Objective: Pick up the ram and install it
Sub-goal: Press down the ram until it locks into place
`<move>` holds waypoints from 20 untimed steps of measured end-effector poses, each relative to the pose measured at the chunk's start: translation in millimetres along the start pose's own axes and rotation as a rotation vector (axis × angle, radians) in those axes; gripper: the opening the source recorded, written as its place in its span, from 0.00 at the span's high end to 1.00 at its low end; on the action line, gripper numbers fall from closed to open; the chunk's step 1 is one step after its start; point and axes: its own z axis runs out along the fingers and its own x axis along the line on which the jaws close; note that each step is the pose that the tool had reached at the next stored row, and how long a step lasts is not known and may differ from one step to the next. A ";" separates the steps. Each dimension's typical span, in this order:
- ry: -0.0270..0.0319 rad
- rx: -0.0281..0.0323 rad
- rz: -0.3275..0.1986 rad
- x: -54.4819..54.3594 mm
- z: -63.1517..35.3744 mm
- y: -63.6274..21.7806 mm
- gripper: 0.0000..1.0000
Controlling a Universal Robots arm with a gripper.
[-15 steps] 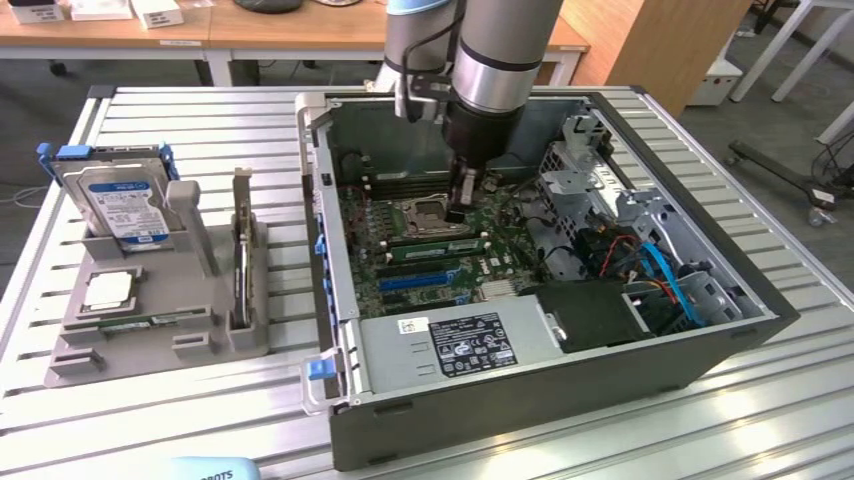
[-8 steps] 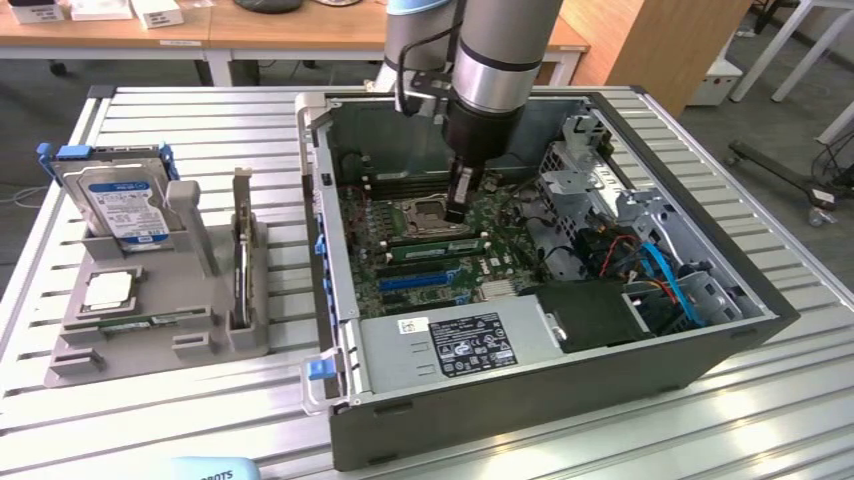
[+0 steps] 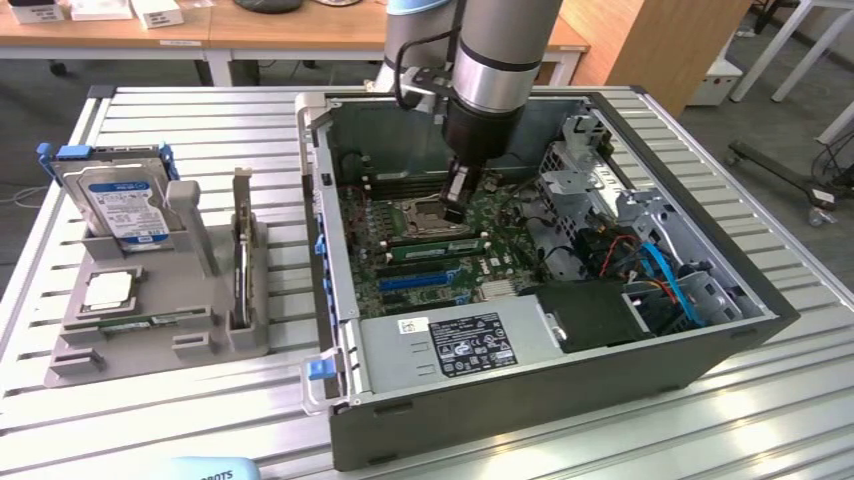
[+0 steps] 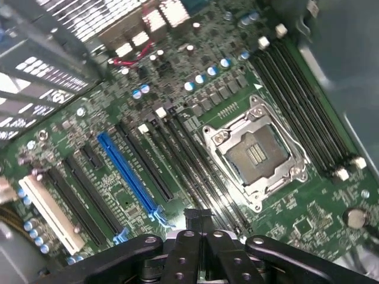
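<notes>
My gripper [image 3: 461, 212] reaches down into the open computer case [image 3: 400, 400], over the motherboard [image 4: 148, 118] just beside the empty processor socket [image 4: 256, 155]. In the wrist view its fingers [image 4: 188, 251] stand shut together, and I make out nothing between them. They hover over the dark memory slots [image 4: 195, 171] next to the socket. Right below the gripper a long green stick [image 3: 434, 243] lies along those slots; I cannot tell whether it is seated. A ram [image 3: 140, 322], a thin green stick, lies flat in the grey holder [image 3: 80, 360] at the exterior view's left.
The holder also carries a silver hard drive [image 3: 127, 205], a square processor chip [image 3: 107, 290] and an upright dark card [image 3: 240, 265]. Inside the case are the power supply [image 3: 454, 345], a metal drive cage [image 3: 587, 170] and blue cables [image 3: 674, 285]. A blue slot [image 4: 127, 174] crosses the board.
</notes>
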 end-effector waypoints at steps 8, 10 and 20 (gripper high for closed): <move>-0.0016 0.0030 0.131 0.0 0.0 0.0 0.90; -0.0019 0.0037 0.163 0.0 0.0 0.0 0.90; -0.0039 0.0073 0.325 0.0 0.1 0.0 0.90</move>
